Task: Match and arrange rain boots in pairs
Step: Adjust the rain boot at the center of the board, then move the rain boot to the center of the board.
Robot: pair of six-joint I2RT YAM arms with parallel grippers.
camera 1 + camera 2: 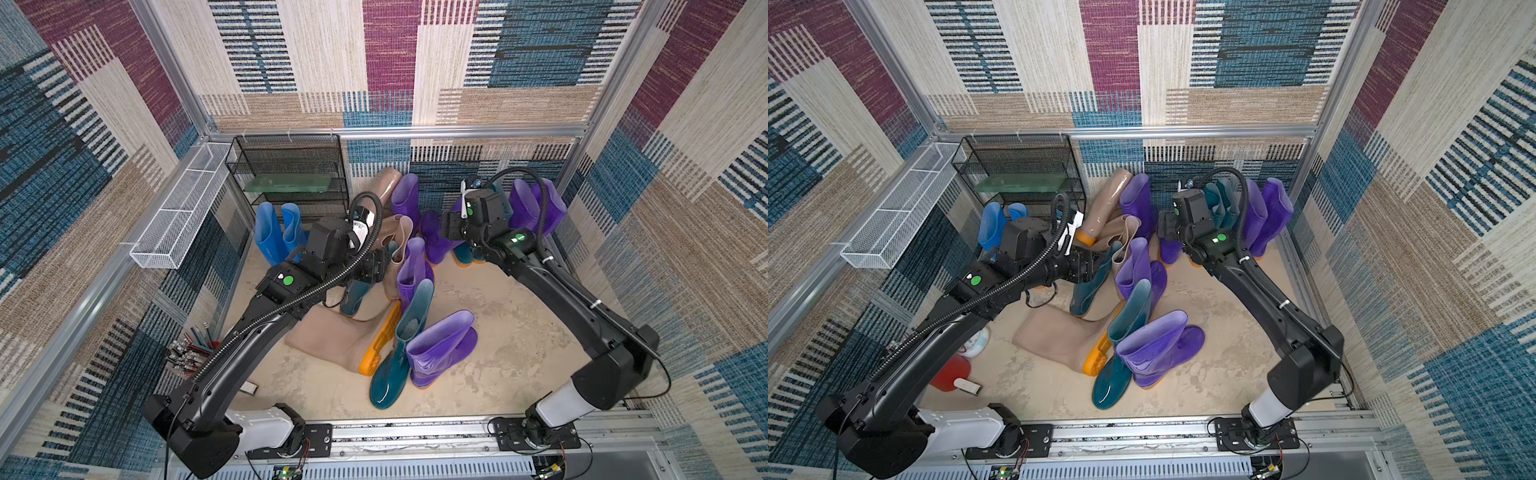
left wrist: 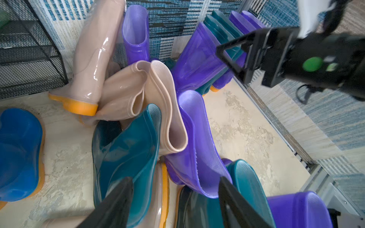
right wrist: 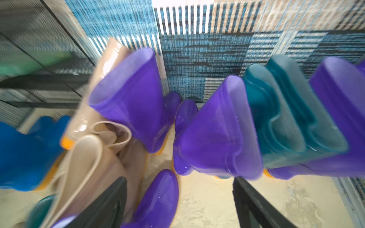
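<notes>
- Up front, a tall teal boot [image 1: 401,349] and a short purple boot [image 1: 440,353] stand touching, a mismatch; a beige boot [image 1: 332,338] lies on its side beside them.
- Mid-floor, the left gripper [image 2: 175,180] hovers, jaws spread and empty, over a tangle: a leaning teal boot [image 2: 126,158], a folded beige boot [image 2: 158,102] and a purple boot [image 2: 197,142], all unsorted.
- Far left, the blue pair [image 1: 270,232] stands by the wire rack [image 1: 291,166] and looks done.
- Far right, purple boots [image 1: 536,203] and teal boots [image 1: 1223,201] line the wall; the right gripper [image 3: 179,179] hangs there, jaws wide, holding nothing. Roughly half remains, I'd judge.

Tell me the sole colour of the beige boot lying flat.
Orange sole, clearest in a top view.
</notes>
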